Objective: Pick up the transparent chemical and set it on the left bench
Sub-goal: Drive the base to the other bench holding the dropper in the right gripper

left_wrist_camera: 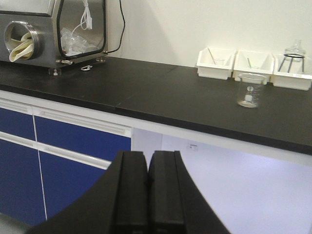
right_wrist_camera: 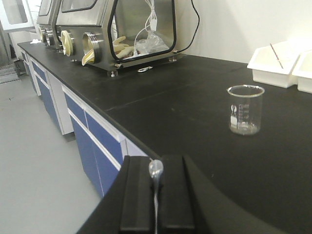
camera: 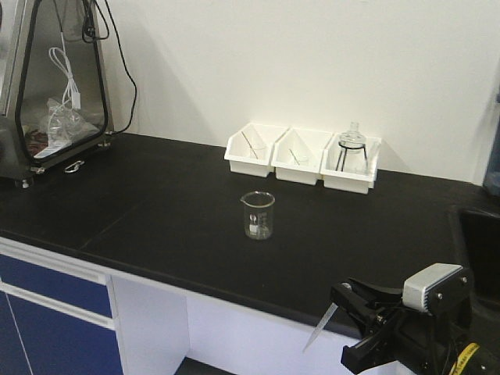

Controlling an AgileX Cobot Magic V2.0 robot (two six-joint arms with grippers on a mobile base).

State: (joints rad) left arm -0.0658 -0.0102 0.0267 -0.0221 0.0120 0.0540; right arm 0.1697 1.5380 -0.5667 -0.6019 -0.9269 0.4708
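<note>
The transparent chemical (camera: 320, 328) is a thin clear pipette, and my right gripper (camera: 344, 297) is shut on it. It is held a little above bench height, just in front of the bench (camera: 156, 211), tip pointing down-left. In the right wrist view its small bulb (right_wrist_camera: 156, 169) pokes up between the pressed pads of the right gripper (right_wrist_camera: 156, 165), near the counter's front edge. My left gripper (left_wrist_camera: 147, 158) is shut with nothing in it, in front of the bench and a little higher than its top. It does not show in the front view.
A clear glass beaker (camera: 258, 215) stands mid-bench. Three white bins (camera: 301, 155) line the back wall; the right one holds a glass flask on a stand (camera: 352, 147). A steel glove box (camera: 47, 78) fills the left end. A sink edge (camera: 476, 234) lies at the right.
</note>
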